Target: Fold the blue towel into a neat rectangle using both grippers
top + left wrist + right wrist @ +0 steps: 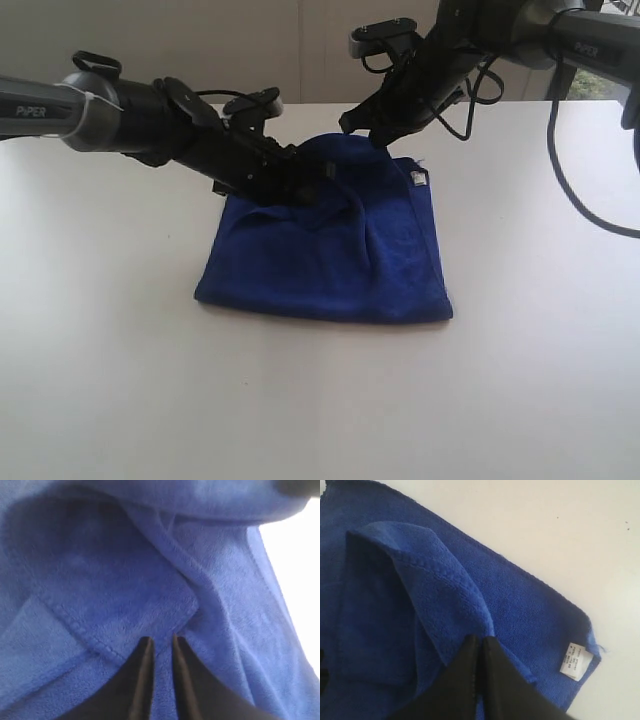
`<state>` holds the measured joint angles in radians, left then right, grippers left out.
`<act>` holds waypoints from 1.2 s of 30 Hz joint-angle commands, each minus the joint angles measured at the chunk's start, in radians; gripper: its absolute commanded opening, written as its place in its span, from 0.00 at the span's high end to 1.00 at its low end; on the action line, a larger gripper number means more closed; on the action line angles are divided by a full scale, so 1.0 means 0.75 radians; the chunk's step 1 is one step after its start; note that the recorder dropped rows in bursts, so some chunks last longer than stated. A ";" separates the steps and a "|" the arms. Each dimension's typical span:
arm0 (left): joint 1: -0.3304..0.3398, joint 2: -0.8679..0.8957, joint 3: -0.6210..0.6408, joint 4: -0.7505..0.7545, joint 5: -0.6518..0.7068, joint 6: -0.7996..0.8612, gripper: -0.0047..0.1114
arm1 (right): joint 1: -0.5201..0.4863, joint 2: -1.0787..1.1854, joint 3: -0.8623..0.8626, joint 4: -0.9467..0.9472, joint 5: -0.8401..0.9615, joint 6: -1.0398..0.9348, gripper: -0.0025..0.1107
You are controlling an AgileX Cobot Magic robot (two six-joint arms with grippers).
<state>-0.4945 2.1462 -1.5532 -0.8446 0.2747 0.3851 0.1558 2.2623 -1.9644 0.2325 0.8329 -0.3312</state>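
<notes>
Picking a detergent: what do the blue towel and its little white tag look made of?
Towel: soft, fuzzy microfibre-like pile, matte, with a stitched hem; it drapes in limp folds. Tag: thin flat white label, likely woven or printed fabric; print unreadable.

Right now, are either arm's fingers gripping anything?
Left gripper: fingers slightly open, just over the blue towel.
Right gripper: fingers closed on a raised fold of the blue towel.

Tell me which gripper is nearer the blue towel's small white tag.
Right: right gripper pinches the blue towel near its small white tag; left gripper at its opposite side.
</notes>
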 commanded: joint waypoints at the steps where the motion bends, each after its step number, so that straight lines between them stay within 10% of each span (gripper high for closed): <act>1: -0.009 0.037 0.008 -0.034 0.010 0.011 0.64 | -0.007 -0.006 0.000 0.006 -0.002 -0.004 0.98; 25: -0.009 0.102 0.005 -0.065 -0.074 0.016 0.64 | -0.007 -0.006 0.000 0.006 -0.005 -0.004 0.98; 36: -0.009 0.125 0.005 -0.064 -0.056 0.016 0.96 | -0.007 -0.006 0.000 0.008 -0.002 -0.004 0.98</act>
<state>-0.4972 2.2247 -1.5532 -0.8862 0.2015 0.3962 0.1558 2.2623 -1.9644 0.2325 0.8329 -0.3312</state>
